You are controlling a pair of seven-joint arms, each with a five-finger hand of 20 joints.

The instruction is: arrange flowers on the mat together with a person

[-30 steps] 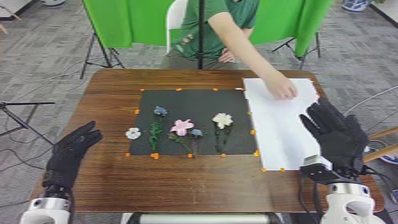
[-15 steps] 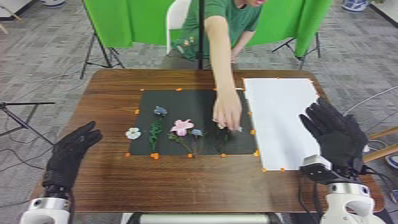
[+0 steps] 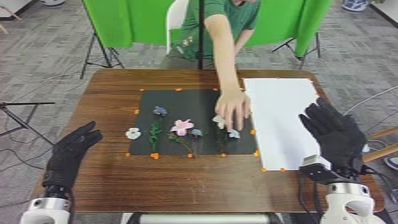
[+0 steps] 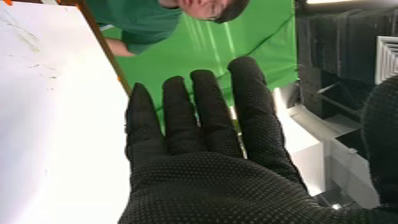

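Person's hand (image 3: 233,104) farther from white paper (image 3: 282,120)

A green curtain (image 3: 133,22) hangs at the back; a white chair (image 3: 175,21) before it (grey carpet (image 3: 49,50) underneath).

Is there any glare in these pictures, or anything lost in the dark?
Right wrist view: the white sheet glares, nearly washed out low down, and pale streaks of light run down the green curtain. Head view: light looks fairly even, but dark stems almost melt into the black mat.
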